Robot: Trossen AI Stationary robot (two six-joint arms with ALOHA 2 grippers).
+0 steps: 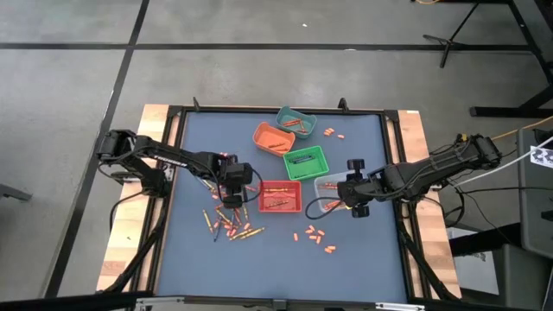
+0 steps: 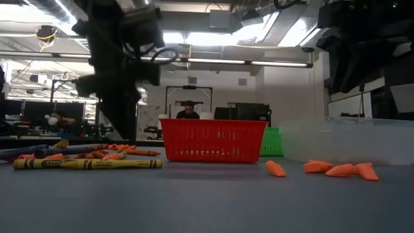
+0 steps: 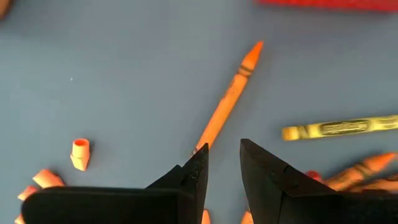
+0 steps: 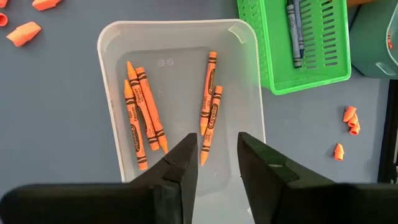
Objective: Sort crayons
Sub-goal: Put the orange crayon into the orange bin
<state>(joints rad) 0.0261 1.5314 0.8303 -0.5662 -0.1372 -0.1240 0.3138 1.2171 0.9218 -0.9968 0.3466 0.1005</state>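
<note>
Crayons (image 1: 229, 226) lie loose on the blue mat near the left. My left gripper (image 1: 232, 200) points down over them, open. In the left wrist view its fingers (image 3: 224, 165) have nothing between them. A long orange crayon (image 3: 227, 102) lies flat just ahead, its blunt end hidden behind one fingertip (image 3: 198, 163), and a yellow crayon (image 3: 342, 127) lies beside it. My right gripper (image 4: 217, 149) hangs open above a clear bin (image 4: 118, 43). Several orange crayons (image 4: 143, 112) lie flat on that bin's floor.
A red bin (image 1: 280, 197) stands between the two grippers. Green (image 1: 306, 161), orange (image 1: 273, 138) and teal (image 1: 295, 122) bins stand farther back. Orange stubs (image 1: 316, 235) are scattered on the mat near the front, with more (image 1: 333, 133) at the back right.
</note>
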